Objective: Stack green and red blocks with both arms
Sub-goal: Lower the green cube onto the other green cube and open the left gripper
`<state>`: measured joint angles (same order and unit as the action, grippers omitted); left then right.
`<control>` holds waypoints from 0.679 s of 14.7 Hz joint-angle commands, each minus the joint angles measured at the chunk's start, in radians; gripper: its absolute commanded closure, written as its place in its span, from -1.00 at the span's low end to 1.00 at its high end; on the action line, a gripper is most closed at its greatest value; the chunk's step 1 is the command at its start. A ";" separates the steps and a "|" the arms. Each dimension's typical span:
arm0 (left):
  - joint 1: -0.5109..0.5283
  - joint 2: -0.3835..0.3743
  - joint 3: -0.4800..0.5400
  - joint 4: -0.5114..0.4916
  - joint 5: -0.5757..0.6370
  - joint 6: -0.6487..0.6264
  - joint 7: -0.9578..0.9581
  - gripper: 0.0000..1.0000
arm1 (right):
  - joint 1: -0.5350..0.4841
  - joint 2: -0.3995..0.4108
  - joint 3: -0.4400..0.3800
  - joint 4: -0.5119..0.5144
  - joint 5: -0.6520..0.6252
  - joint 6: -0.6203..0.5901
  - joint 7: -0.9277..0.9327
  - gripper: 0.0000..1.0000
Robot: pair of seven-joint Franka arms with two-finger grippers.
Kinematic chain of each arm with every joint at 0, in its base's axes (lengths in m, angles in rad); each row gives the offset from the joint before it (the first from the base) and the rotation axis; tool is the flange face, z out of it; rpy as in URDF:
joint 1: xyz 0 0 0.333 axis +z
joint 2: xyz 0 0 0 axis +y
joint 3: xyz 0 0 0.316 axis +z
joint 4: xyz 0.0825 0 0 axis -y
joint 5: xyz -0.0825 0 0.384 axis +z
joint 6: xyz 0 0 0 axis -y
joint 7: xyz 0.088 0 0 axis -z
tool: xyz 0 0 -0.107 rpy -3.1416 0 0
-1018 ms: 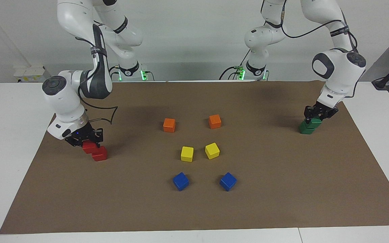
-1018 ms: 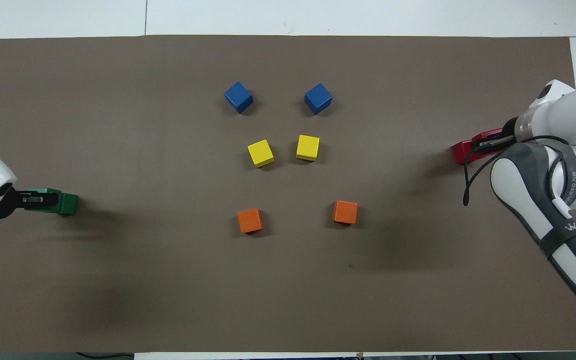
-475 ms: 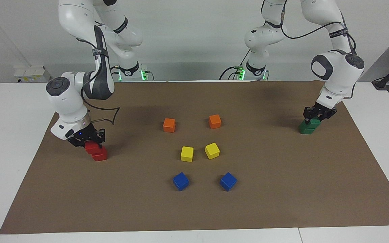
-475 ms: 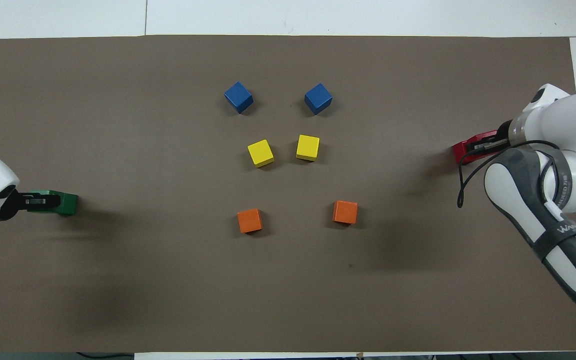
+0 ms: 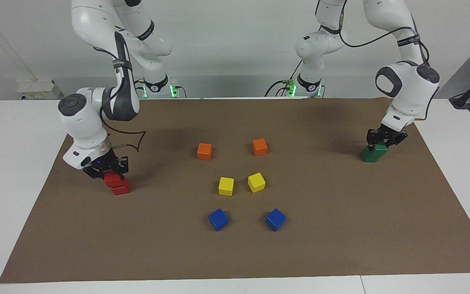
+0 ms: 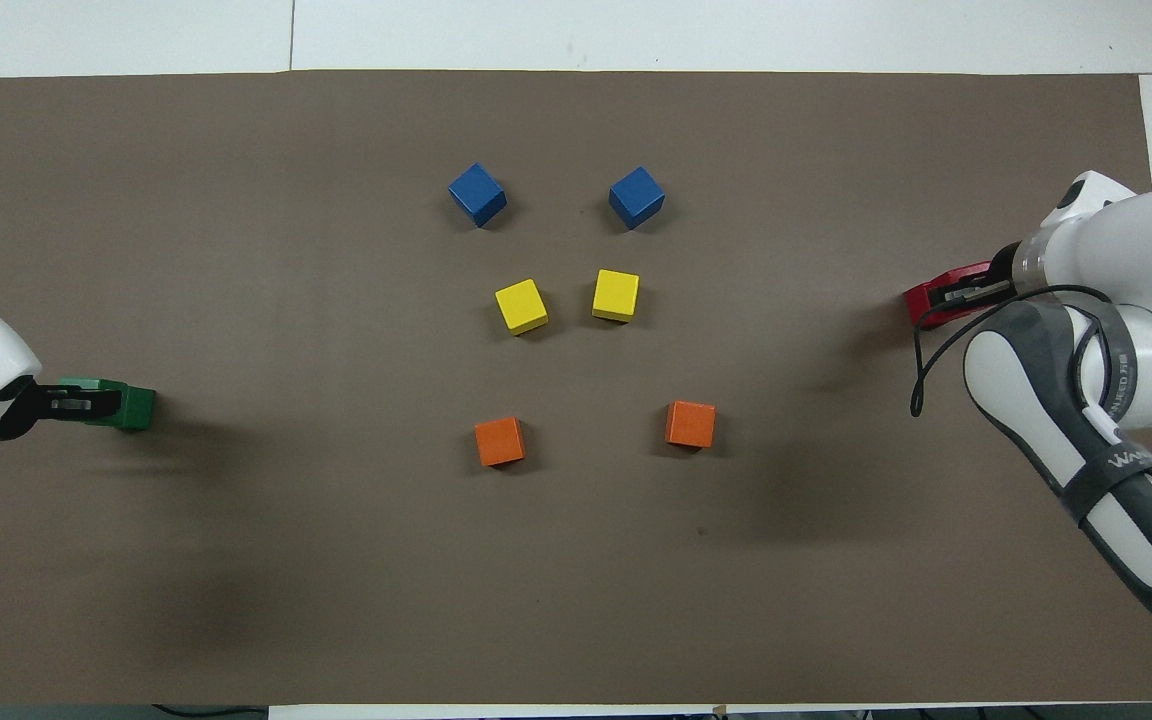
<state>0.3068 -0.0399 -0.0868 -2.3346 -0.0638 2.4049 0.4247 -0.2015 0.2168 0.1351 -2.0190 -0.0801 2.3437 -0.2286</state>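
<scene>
Red comes first: at the edge of the facing frame, toward the right arm's end and a little below mid-height, the right gripper (image 5: 110, 173) has slid its bright-red matte upper cube (image 5: 111, 179) inward. A second ago that cube hung off to one side; now it sits almost square over the bright-red matte lower cube (image 5: 120, 189). The jaws stay clenched on it, so I'd say this stack is placed but not yet let go.

Higher in the frame, at the edge toward the left arm's end, the left gripper (image 5: 381, 143) has pressed the dark-green matte upper cube (image 5: 377, 148) down onto the dark-green matte lower cube (image 5: 370, 156). The pair now reads as one lump. I can't tell whether that grip has loosened. If it has, the green stack is done.

On the brown paper mat (image 5: 341, 224), nothing else has moved. Two blue cubes (image 5: 218, 219) lie in the lower middle of the frame, two yellow cubes (image 5: 226, 186) are at the centre, and two orange cubes (image 5: 204, 151) are just above. All are well apart from both stacks and block neither arm's way up.
</scene>
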 commanded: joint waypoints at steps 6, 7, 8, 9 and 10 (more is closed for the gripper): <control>0.015 0.005 -0.008 0.026 -0.022 -0.045 0.062 -1.00 | -0.007 -0.002 0.006 -0.029 0.022 0.054 -0.026 1.00; 0.015 0.012 -0.008 0.059 -0.022 -0.090 0.063 -1.00 | -0.007 0.007 0.006 -0.027 0.022 0.055 -0.026 1.00; 0.015 0.015 -0.008 0.102 -0.022 -0.137 0.066 -1.00 | -0.007 0.013 0.006 -0.027 0.022 0.060 -0.025 1.00; 0.012 0.017 -0.008 0.148 -0.022 -0.182 0.069 -1.00 | -0.007 0.013 0.004 -0.029 0.022 0.066 -0.026 1.00; 0.008 0.017 -0.008 0.193 -0.022 -0.223 0.068 -1.00 | -0.007 0.013 0.004 -0.029 0.022 0.066 -0.026 1.00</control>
<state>0.3071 -0.0393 -0.0875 -2.2496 -0.0642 2.2838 0.4637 -0.2015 0.2311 0.1352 -2.0341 -0.0800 2.3800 -0.2286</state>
